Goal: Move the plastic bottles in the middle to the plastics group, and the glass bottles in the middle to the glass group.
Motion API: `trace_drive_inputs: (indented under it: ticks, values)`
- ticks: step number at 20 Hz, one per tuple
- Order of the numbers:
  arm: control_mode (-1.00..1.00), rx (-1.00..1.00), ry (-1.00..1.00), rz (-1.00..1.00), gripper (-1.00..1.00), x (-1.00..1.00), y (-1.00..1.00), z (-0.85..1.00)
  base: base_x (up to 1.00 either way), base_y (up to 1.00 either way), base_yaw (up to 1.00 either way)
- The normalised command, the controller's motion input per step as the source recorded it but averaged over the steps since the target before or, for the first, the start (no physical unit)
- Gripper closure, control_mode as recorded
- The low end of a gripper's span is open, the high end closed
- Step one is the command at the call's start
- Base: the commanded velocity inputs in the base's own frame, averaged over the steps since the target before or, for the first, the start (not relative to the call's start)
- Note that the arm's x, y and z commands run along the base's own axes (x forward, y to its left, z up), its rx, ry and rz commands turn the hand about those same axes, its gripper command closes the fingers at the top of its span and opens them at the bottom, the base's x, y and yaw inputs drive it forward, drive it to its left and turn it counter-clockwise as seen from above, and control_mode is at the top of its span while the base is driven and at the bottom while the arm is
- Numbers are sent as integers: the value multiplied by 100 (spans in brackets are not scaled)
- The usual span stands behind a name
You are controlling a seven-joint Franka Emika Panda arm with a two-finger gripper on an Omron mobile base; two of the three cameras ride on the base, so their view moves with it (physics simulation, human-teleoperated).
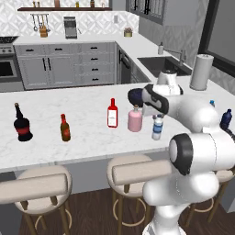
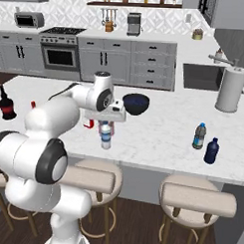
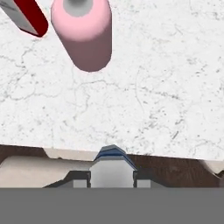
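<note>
Step in hand, by the look of it: taking the small clear water bottle [image 1: 157, 127] from the middle cluster. Claw [image 3: 111, 175] down over it from above, one dark finger tip on either side of the white cap and blue label band in the hand view, apparently closed on the bottle, though actual contact at the pads cannot be made out. Bottle upright near the front edge of the white marble surface [image 1: 82, 137], whether just lifted or still standing cannot be told. Just beside it, the squat pale pink bottle [image 1: 135, 119], and next along, the slim red bottle [image 1: 112, 113] with its white label, both untouched in the middle. Far off to the robot's left, the glass group: black long-necked bottle [image 1: 21, 124] and small brown bottle [image 1: 65, 128]. Off to the right, the plastics group: blue-capped bluish bottle [image 2: 199, 136] and small dark blue bottle [image 2: 211, 151], close together. Next move, as judged: a straight lift clear of the pink bottle, then a carry rightward across the surface and a gentle upright set-down near those two without knocking either.
</note>
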Motion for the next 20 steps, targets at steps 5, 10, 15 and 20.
trace_drive_inputs:
  ticks: [5,10,15,20]
  values:
    - [-100,0,1,0,100,0,-97,4,0,0,0]
    - [-100,0,0,0,100,0,-100,0,0,0,0]
    - [-100,1,3,0,100,0,-100,3,0,0,0]
    - [-100,1,5,0,100,0,-97,9,0,0,0]
